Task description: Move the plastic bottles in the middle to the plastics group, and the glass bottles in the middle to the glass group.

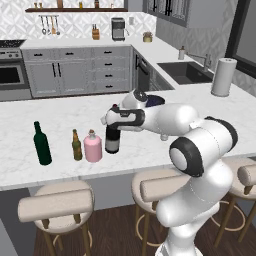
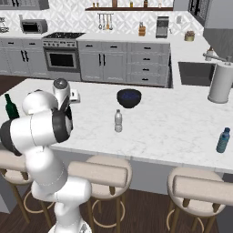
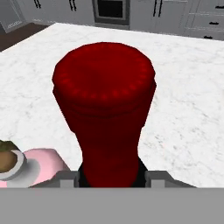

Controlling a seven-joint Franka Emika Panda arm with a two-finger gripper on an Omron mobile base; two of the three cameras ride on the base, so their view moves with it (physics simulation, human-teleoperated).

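gripper (image 1: 114,121) sits closed on the neck of the dark wine bottle (image 1: 112,141), just under its red cap (image 3: 103,76), which looms large in the hand view; the grip is high on the neck, probably so the bottle hangs upright and its base clears the neighbours when set down. going left to right along the marble counter (image 1: 60,117): the tall dark-green wine bottle (image 1: 42,145) stands at the far left, then the small amber beer bottle (image 1: 76,145), these two making the glass group; just beside the beer bottle stands the squat pink bottle (image 1: 93,147), seemingly already placed there, and the held wine bottle is next to it on the right, its base at or just above the counter, i cannot tell which. this looks like the placing step for the last glass item. further right, in the right base view, the small clear plastic bottle (image 2: 118,121) stands alone in the middle near a dark bowl (image 2: 129,98), not yet moved, and a blue bottle (image 2: 223,140) waits at the far right edge, likely the plastics group. no label or writing is readable on any bottle.
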